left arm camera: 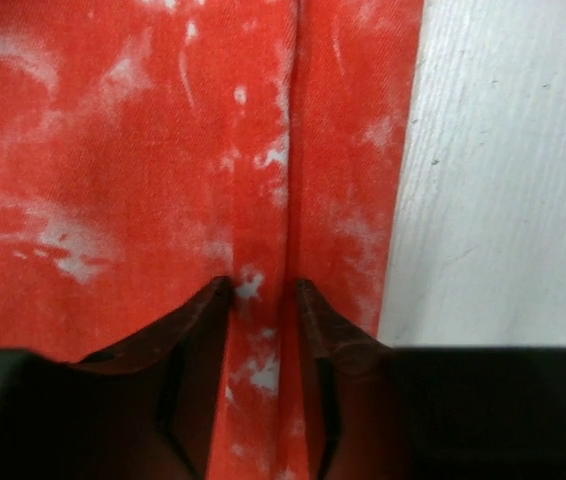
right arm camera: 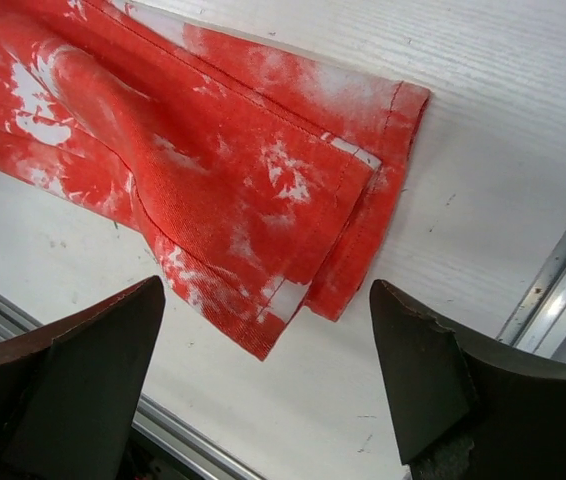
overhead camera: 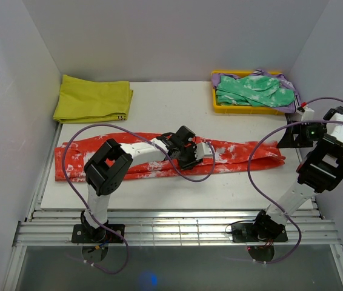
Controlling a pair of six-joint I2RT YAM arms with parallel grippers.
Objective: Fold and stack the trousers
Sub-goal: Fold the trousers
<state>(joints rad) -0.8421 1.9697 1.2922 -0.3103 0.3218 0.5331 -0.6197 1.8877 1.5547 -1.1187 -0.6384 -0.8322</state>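
The trousers (overhead camera: 238, 155) lie stretched left to right across the white table (overhead camera: 171, 103), red-orange with white blotches. My left gripper (overhead camera: 203, 150) is down on their middle. In the left wrist view its tips (left arm camera: 261, 290) press into the cloth (left arm camera: 113, 150), jaws narrowed but open, with a strip of fabric between them near the garment's edge. My right gripper (overhead camera: 294, 136) hovers by the right end. It (right arm camera: 266, 290) stands wide open in the right wrist view, just above the stacked leg cuffs (right arm camera: 263, 200), touching nothing.
A folded yellow cloth (overhead camera: 93, 99) lies at the back left. A yellow tray (overhead camera: 244, 110) at the back right holds a green mottled garment (overhead camera: 253, 90) over purple fabric. Metal rails (overhead camera: 171, 227) run along the near edge. White walls close in on both sides.
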